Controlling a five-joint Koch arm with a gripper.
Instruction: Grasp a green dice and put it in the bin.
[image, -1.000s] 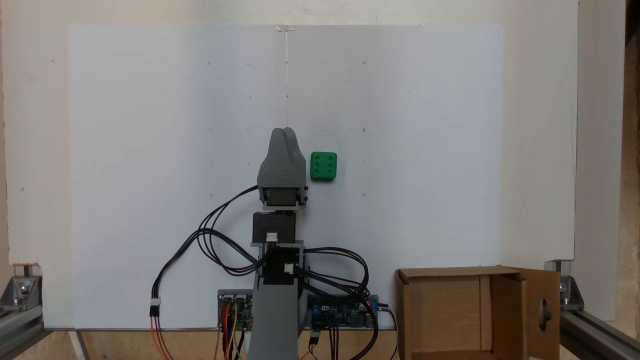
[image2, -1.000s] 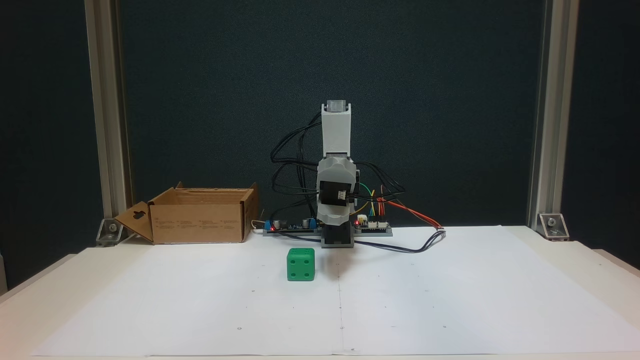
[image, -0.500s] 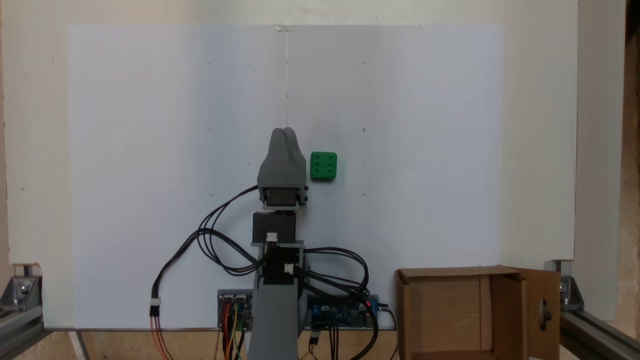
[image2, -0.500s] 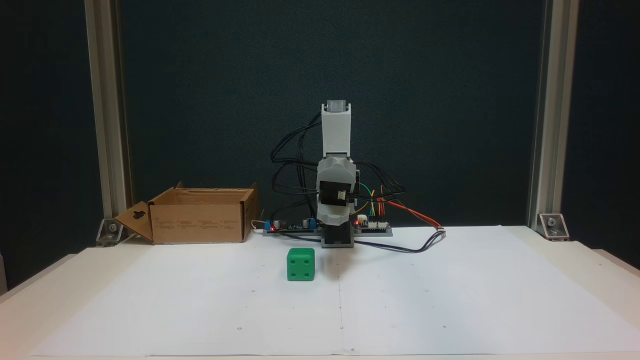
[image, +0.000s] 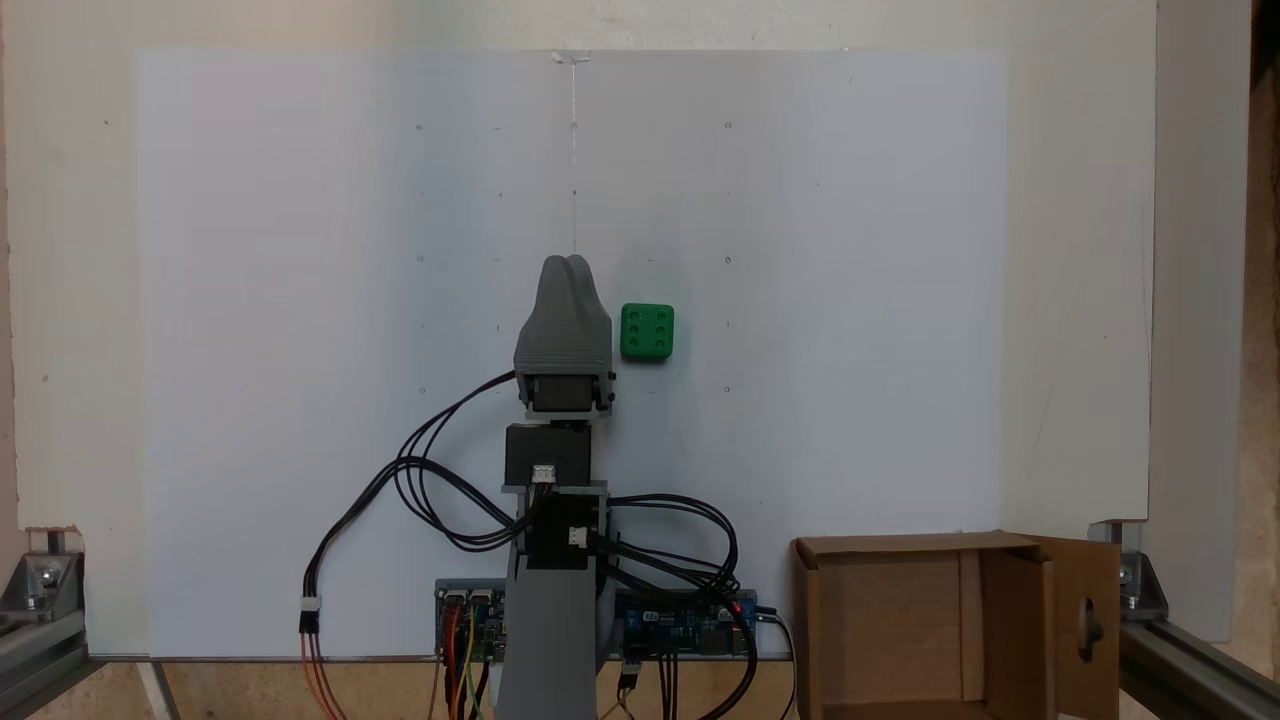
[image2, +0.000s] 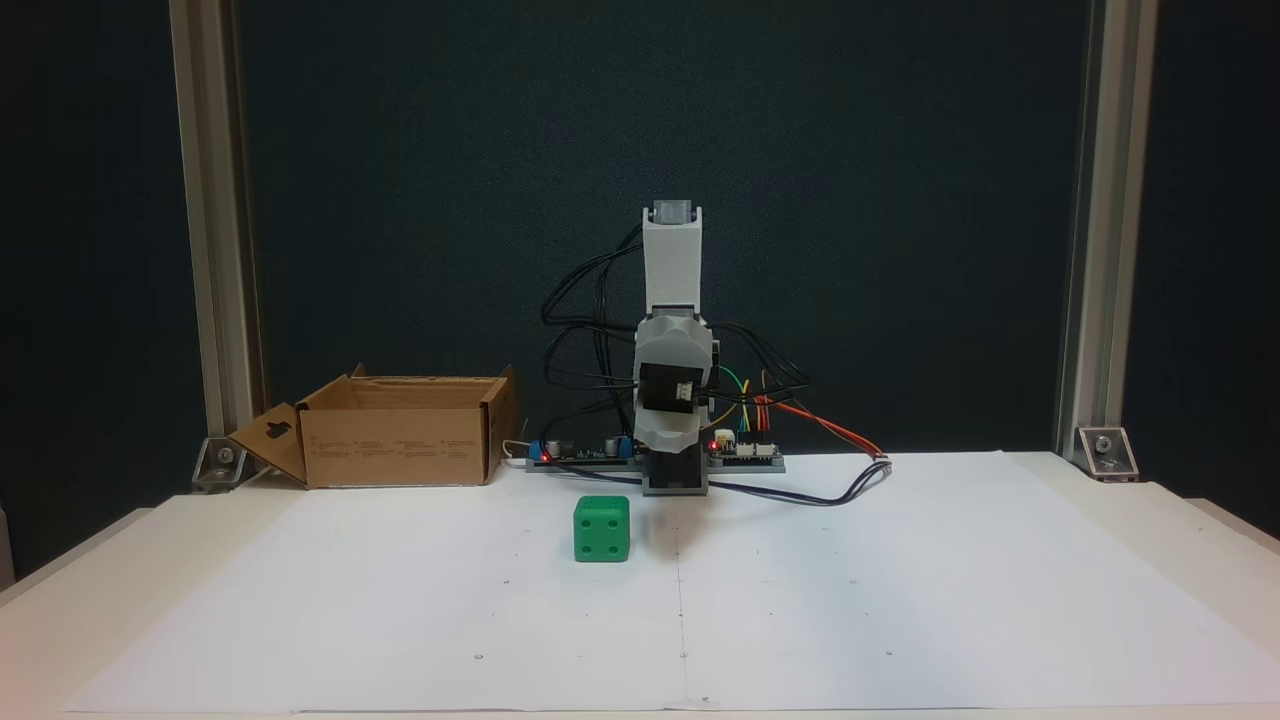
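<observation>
Comparing with the frames a second back, nothing moves: arm folded over its base, gripper (image: 566, 262) with its two tips pressed together, holding nothing. So the task hasn't started; reach and grasp are all ahead. One green dice (image: 647, 332) sits near the middle of the white sheet (image: 300, 300), just right of the gripper in that fixed view, six up. One bin (image: 905, 625) sits off the sheet's bottom-right corner, looking empty.

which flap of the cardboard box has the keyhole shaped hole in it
The outer side flap of the bin, folded outward away from the arm: it sits on the right in the top-down fixed view, on the left in the front one. The other flaps are uncut.
</observation>
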